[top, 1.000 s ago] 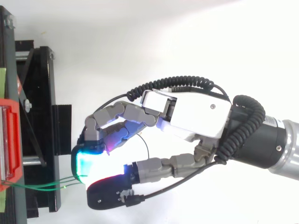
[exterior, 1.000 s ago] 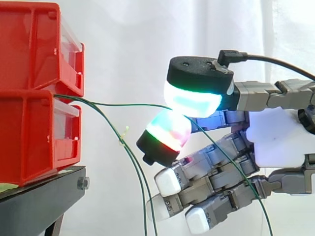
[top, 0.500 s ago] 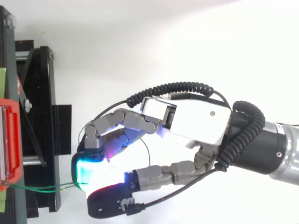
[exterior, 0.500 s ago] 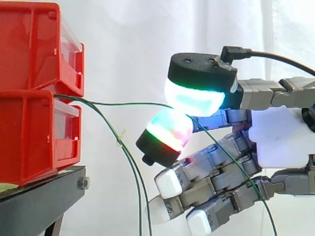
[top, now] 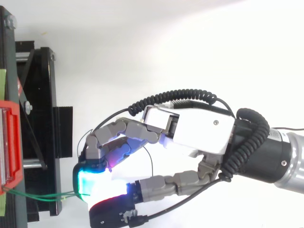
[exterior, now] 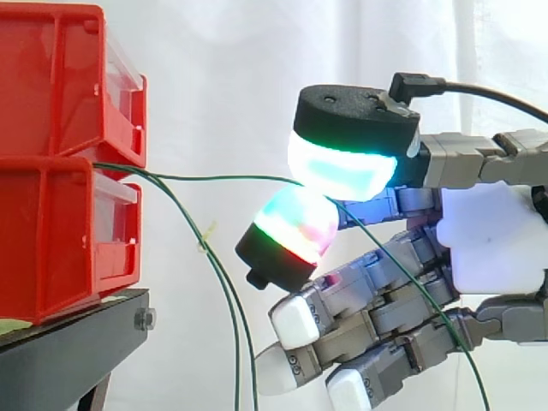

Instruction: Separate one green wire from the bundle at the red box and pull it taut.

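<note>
1. One green wire leaves the red box at the top edge of the lower bin. It runs almost level to the right, apart from the other wires, and it shows a slight bow.
2. The rest of the bundle hangs down in front of the black stand, well below the separated wire.
3. The hand pinches this one wire between two glowing pads. The other fingers are curled underneath and hold nothing.
4. Past the pinch, the free end of the wire falls down to the right across the curled fingers.
5. In my judgement the separation is done and the pulling step is in hand, because the wire is nearly straight but not fully tight.
6. The next move calls for a firm pinch and a pull away from the red box until the bow disappears, without letting the wire slip.
</note>
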`<state>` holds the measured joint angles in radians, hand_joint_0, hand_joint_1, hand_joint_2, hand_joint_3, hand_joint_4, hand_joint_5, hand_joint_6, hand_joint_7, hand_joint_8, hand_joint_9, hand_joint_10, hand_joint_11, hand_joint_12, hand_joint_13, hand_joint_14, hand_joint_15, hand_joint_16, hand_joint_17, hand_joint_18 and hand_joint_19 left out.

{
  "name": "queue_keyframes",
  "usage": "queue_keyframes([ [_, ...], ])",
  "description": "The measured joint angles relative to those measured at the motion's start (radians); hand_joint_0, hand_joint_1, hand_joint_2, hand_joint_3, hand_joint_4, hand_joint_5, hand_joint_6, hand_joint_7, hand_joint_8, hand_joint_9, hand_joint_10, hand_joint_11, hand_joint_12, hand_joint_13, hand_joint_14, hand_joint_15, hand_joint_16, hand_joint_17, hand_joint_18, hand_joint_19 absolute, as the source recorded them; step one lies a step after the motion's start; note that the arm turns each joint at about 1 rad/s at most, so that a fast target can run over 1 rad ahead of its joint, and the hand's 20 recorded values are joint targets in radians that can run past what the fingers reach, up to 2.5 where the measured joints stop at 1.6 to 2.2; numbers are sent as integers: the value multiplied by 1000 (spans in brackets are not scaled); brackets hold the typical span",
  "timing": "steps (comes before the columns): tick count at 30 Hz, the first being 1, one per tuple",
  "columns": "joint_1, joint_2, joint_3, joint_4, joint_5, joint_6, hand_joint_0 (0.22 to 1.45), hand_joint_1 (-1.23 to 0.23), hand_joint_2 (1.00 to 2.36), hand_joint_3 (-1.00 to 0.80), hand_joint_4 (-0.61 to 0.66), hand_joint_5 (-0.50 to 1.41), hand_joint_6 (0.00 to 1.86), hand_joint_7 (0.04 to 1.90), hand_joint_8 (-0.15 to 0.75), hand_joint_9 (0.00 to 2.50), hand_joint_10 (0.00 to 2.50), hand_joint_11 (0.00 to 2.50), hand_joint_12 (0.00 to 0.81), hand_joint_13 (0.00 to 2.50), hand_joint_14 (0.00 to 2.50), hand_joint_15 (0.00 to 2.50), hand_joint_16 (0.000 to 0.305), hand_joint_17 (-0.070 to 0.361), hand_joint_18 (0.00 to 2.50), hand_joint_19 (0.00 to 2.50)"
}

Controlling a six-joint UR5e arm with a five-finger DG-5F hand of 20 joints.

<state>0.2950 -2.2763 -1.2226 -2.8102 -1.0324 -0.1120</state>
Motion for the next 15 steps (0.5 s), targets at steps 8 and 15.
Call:
queue_keyframes([
  [8,6,0,0,0,0,0,600,-760,1015,20,-80,-134,880,1184,326,960,10,471,342,749,7,222,50,113,809,298],
  [15,11,0,0,0,0,0,600,-760,1015,22,-74,-134,881,1181,326,957,13,466,341,748,7,225,50,113,808,301],
])
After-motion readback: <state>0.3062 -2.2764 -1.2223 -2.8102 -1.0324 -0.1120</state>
